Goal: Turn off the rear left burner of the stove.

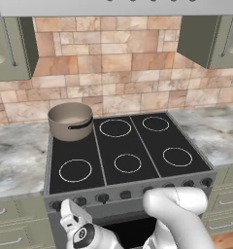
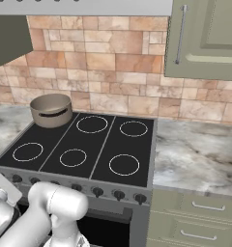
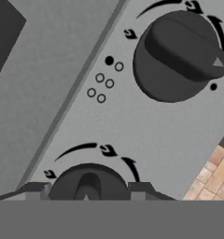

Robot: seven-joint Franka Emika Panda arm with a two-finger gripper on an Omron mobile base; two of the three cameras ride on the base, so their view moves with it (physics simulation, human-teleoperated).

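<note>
The stove (image 1: 133,192) is a wide grey steel range, centred in the lower half of the left base view, with a black glass top in three panels, white ring burners and a row of small dark knobs along its front. The rear left burner (image 1: 74,130), at the top's upper left, lies under a pot.

The arm (image 1: 174,214) bends low, its elbow raised and the wrist dropped forward and down. The gripper (image 3: 88,193) points straight ahead; its two dark fingertips (image 3: 37,189) stand spread apart, one on each side.
</note>
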